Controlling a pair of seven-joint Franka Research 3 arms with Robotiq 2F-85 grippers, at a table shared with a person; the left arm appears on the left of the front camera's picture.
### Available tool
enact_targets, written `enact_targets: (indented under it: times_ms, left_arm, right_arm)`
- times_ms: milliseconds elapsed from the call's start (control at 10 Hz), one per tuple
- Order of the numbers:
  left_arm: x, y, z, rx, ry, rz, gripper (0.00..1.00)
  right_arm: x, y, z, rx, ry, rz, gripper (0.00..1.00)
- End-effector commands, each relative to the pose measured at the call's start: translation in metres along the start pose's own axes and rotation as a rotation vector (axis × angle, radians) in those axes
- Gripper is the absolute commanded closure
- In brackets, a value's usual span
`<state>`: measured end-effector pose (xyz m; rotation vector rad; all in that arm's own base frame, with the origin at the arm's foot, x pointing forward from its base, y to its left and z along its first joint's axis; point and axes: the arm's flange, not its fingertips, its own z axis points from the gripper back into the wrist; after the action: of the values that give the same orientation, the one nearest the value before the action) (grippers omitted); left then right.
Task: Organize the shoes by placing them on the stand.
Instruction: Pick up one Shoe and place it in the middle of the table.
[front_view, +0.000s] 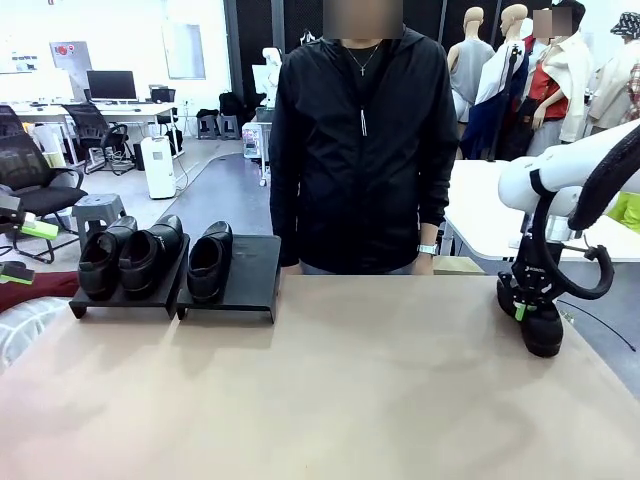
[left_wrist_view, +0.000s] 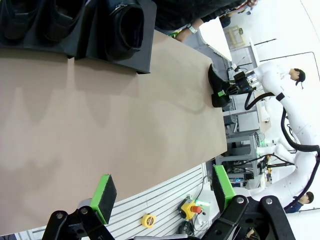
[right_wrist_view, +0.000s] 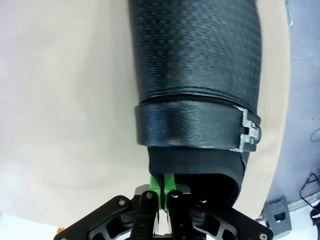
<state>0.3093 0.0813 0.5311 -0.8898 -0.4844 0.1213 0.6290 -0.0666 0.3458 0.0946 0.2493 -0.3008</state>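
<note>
From the front, three loafers (front_view: 150, 258) sit on the stand (front_view: 235, 290) at the table's (front_view: 320, 400) far left; the fourth loafer (front_view: 538, 322) stands near its right edge, the right gripper (front_view: 520, 310) pinching its rim. From the left wrist, the left gripper (left_wrist_view: 162, 200) hangs wide open, empty. The right wrist shows fingers (right_wrist_view: 169, 187) shut on the rim, the shoe's long axis pointing away from the gripper. The next move is probably a lift towards the stand's free slot.

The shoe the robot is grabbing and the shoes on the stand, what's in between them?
Just bare brown table between the gripped shoe and the stand, seen in the front view.
</note>
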Motion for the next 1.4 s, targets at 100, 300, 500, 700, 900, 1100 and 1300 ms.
enact_targets:
  times_ms: [100,300,500,700,900,1100,1300]
  left_arm:
    - [0.0,-0.002,0.001,-0.012,-0.001,0.012,0.0]
    - [0.0,-0.002,0.001,-0.012,-0.001,0.012,0.0]
    - [0.0,-0.002,0.001,-0.012,-0.001,0.012,0.0]
    - [0.0,-0.002,0.001,-0.012,-0.001,0.012,0.0]
    - [0.0,-0.002,0.001,-0.012,-0.001,0.012,0.0]
    - [0.0,-0.002,0.001,-0.012,-0.001,0.012,0.0]
    - [0.0,-0.002,0.001,-0.012,-0.001,0.012,0.0]
  right_arm:
    - [-0.007,-0.005,0.015,0.042,-0.044,0.012,1.0]
    - [-0.048,-0.007,0.053,0.097,-0.149,0.062,1.0]
    - [-0.124,0.003,0.097,0.17,-0.232,0.085,1.0]
    - [-0.219,0.017,0.106,0.149,-0.277,0.114,1.0]
    - [-0.259,0.018,0.09,0.134,-0.245,0.098,1.0]
    - [-0.252,0.02,0.103,0.126,-0.237,0.137,1.0]
    - [-0.252,0.02,0.103,0.126,-0.237,0.137,1.0]
